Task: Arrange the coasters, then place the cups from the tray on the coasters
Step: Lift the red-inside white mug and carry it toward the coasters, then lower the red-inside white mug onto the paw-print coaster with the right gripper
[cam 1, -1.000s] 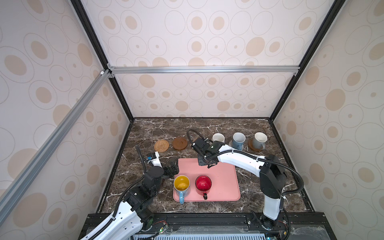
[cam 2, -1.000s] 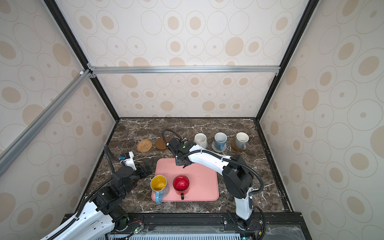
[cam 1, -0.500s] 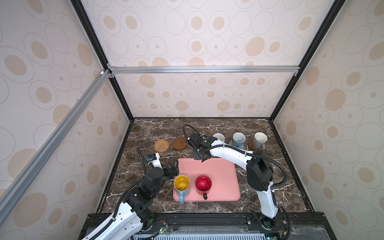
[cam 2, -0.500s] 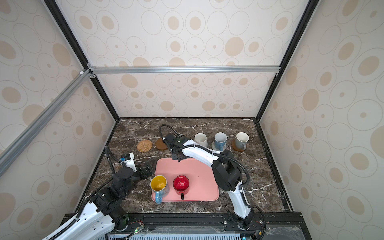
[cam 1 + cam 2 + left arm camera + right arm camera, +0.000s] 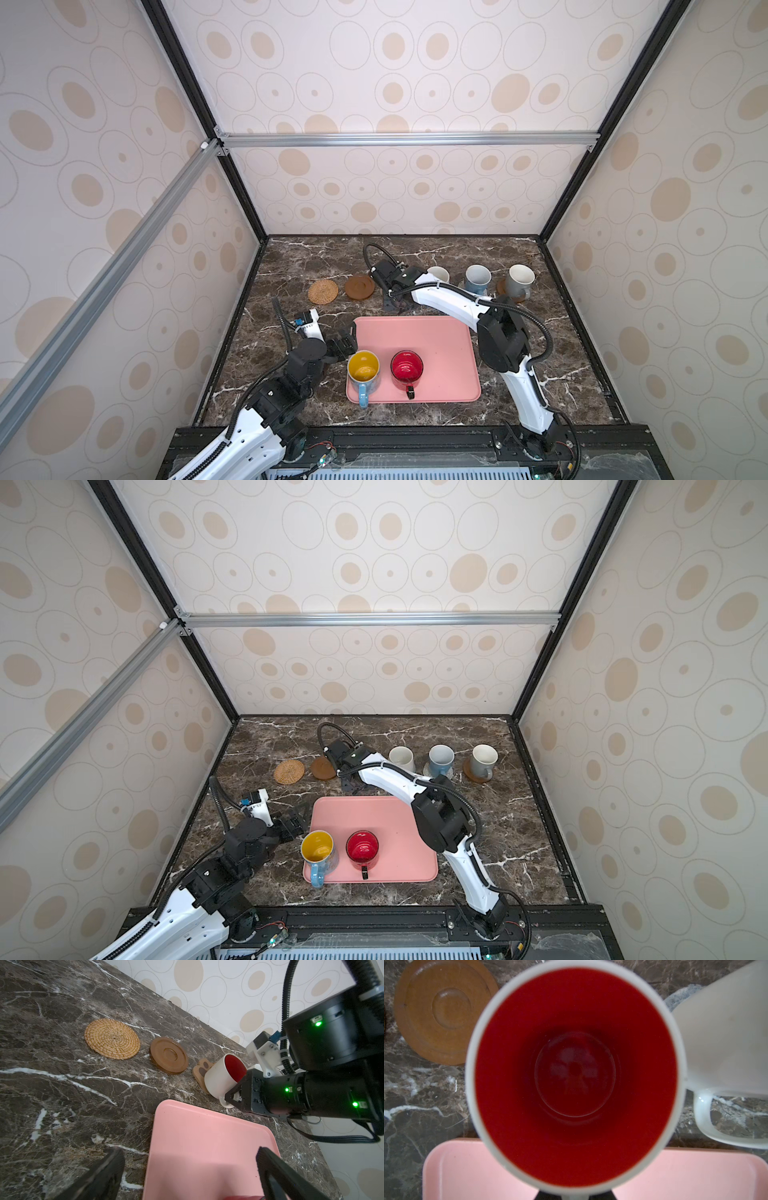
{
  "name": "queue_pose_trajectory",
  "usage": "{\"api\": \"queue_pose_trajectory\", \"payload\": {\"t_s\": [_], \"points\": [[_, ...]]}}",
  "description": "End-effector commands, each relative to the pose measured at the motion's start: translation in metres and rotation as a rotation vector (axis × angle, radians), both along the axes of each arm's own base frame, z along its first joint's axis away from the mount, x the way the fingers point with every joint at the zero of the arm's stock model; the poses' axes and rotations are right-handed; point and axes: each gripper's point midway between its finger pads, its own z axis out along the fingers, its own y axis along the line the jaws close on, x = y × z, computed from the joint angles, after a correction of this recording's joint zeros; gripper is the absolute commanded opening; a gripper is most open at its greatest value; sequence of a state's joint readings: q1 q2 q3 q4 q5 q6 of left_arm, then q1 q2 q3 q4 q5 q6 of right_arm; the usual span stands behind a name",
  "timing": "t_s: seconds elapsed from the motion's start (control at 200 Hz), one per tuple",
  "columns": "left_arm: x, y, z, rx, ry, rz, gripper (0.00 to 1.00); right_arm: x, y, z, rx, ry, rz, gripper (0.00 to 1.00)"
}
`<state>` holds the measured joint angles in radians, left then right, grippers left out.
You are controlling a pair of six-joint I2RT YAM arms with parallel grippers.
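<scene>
My right gripper (image 5: 234,1097) is shut on the handle of the white cup with red inside (image 5: 225,1076) (image 5: 575,1076), which tilts over the brown paw-shaped coaster (image 5: 202,1069) behind the pink tray (image 5: 432,345) (image 5: 395,812). In both top views the arm hides this cup. The blue cup with yellow inside (image 5: 363,370) (image 5: 318,850) and the red cup (image 5: 407,368) (image 5: 361,848) stand on the tray's front. My left gripper (image 5: 347,340) (image 5: 189,1159) hangs open and empty at the tray's left edge.
A rattan coaster (image 5: 323,291) (image 5: 112,1038) and a wooden disc coaster (image 5: 360,287) (image 5: 444,1012) lie bare at the back left. To the right, a white cup (image 5: 438,274), a light blue cup (image 5: 477,279) and a grey-white cup (image 5: 519,279) stand on coasters.
My right arm has carried the red-lined cup a little further toward the back left, off the tray's far edge. The left arm has stayed still.
</scene>
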<state>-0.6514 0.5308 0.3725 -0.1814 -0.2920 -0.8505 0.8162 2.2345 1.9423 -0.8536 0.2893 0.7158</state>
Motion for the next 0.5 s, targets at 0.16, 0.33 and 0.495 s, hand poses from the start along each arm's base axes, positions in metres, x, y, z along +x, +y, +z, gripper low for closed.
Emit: {"api": "queue_pose_trajectory", "payload": {"t_s": [0.16, 0.33, 0.495], "points": [[0.001, 0.001, 0.005, -0.039, -0.011, 0.015, 1.00, 0.022, -0.002, 0.012, 0.008, -0.062, -0.045, 0.13], [0.001, 0.001, 0.005, -0.042, -0.011, 0.012, 1.00, 0.028, -0.003, 0.010, 0.011, -0.063, -0.052, 0.13], [0.000, 0.000, 0.004, -0.051, -0.007, 0.009, 1.00, 0.032, -0.002, 0.011, 0.011, -0.074, -0.053, 0.13]]}}
